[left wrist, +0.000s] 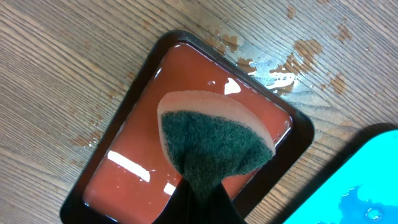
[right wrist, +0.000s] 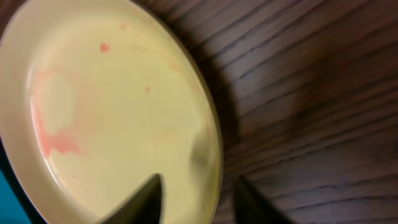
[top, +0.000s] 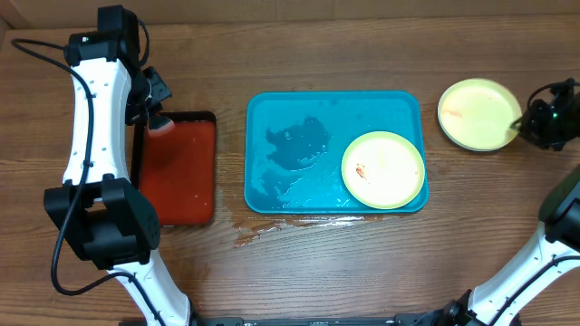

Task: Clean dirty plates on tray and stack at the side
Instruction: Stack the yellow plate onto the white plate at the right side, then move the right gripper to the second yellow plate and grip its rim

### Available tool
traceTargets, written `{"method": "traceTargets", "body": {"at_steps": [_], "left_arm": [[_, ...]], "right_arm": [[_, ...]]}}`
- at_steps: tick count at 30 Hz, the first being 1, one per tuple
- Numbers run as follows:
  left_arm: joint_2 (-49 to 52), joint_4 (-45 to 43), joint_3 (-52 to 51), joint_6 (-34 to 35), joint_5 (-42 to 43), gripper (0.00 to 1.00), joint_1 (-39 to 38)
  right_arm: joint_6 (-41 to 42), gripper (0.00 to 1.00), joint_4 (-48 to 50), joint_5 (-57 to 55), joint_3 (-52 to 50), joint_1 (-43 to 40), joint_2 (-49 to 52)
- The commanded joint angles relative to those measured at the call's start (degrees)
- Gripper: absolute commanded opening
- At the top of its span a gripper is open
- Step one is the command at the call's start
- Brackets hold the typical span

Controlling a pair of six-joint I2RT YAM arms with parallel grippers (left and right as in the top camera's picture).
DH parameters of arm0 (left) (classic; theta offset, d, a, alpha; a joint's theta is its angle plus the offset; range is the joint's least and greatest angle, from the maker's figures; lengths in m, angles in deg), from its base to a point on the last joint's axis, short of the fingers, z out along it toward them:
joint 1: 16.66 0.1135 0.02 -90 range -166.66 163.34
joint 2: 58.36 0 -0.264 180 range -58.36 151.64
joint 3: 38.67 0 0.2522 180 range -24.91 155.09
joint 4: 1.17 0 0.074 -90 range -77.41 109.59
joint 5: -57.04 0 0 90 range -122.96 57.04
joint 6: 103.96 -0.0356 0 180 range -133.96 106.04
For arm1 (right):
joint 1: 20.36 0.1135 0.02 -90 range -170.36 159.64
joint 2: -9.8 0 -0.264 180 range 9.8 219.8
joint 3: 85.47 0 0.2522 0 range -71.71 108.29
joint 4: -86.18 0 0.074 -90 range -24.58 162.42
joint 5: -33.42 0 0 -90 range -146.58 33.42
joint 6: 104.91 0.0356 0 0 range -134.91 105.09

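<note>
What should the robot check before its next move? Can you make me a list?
1. Sponge held: ok. The left claw pinches the green sponge above the red tray.
2. Grip on the side plate: cannot tell. The right claw has a finger on each side of its rim, but a squeeze is not visible.
3. Side plate clean: not ok. Pink smears show on it.
4. Tray plate clean: not ok. It sits on the turquoise tray with a red smear.
5. Table dry: not ok. A puddle lies beside the turquoise tray.
</note>
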Motion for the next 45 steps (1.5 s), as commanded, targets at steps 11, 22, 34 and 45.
{"method": "traceTargets", "body": {"at_steps": [11, 22, 34, 45], "left_arm": [[-0.3, -0.5, -0.3, -0.1, 1.8, 0.04, -0.1], [-0.3, -0.3, -0.3, -0.1, 2.6, 0.04, -0.1], [-0.3, -0.3, -0.3, -0.1, 2.6, 0.04, -0.1], [-0.3, -0.1, -0.3, -0.1, 2.6, 0.04, -0.1]], "right_arm": [[-11.1, 0.55, -11.0, 8.3, 5.2, 10.0, -9.7], [-34.9, 0.67, -14.5, 2.8, 1.4, 32.4, -10.9], [-34.6, 0.68, -11.1, -8.2, -5.4, 36.7, -6.9], [-34.6, 0.70, -0.3, -8.8, -12.7, 36.7, -6.6]]}}
